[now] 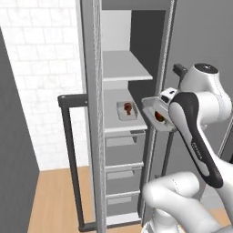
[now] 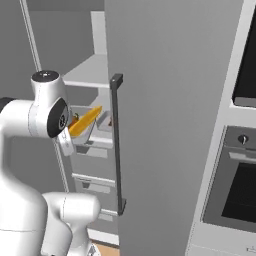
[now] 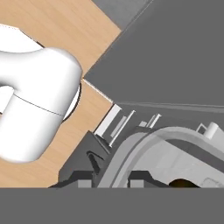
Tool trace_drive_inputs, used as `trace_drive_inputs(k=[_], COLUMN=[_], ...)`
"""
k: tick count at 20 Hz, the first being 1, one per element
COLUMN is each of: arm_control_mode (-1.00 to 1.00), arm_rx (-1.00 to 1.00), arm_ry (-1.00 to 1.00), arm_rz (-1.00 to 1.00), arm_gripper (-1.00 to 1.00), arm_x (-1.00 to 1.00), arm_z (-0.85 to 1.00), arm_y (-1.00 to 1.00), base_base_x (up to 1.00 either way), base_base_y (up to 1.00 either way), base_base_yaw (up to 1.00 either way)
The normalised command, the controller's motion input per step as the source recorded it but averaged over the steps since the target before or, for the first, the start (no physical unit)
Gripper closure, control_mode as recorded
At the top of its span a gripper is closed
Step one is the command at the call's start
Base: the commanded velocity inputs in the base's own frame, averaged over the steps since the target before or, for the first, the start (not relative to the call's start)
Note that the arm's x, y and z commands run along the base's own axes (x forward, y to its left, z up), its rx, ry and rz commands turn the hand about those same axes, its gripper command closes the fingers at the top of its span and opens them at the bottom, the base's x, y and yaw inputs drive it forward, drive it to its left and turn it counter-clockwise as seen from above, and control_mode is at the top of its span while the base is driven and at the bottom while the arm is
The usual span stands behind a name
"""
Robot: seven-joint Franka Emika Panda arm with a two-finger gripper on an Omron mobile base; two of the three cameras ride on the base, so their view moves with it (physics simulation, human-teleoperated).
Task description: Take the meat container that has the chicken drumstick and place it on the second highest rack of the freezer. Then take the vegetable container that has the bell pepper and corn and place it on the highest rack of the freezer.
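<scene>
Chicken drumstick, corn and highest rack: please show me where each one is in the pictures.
chicken drumstick (image 1: 128,108), left base view, its thick rounded end.
corn (image 2: 85,121), right base view, middle of the cob.
highest rack (image 1: 122,67), left base view, bare top surface.

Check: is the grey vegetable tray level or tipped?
Tipped. The grey tray slants down toward the freezer; the yellow corn cob lies at an angle inside.

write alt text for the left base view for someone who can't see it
A white robot arm holds a tilted vegetable container at the open freezer, beside the second highest rack. The meat container with the chicken drumstick already sits on that rack; the highest rack above is bare.
</scene>
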Motion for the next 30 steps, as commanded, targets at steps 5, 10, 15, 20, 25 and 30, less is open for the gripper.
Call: trace_drive_inputs(k=[5, 10, 15, 20, 25, 30], arm_control_mode=[1.00, 1.00, 1.00, 1.00, -1.00, -1.00], arm_rx=[0.00, 0.00, 0.00, 0.00, 0.00, 0.00], arm_ry=[0.00, 0.00, 0.00, 0.00, -0.03, -0.19], arm_rz=[0.00, 0.00, 0.00, 0.00, 0.00, -0.05], arm_gripper=[1.00, 1.00, 1.00, 1.00, 1.00, 1.00], arm_x=[0.00, 0.00, 0.00, 0.00, 0.00, 0.03], arm_z=[0.00, 0.00, 0.00, 0.00, 0.00, 0.47], arm_y=[0.00, 0.00, 0.00, 0.00, 0.00, 0.05], base_base_x=[0.49, 0.24, 0.40, 0.10, 0.00, 0.00], base_base_y=[0.22, 0.50, 0.35, 0.05, 0.00, 0.00], base_base_yaw=[0.15, 0.06, 0.00, 0.00, 0.00, 0.00])
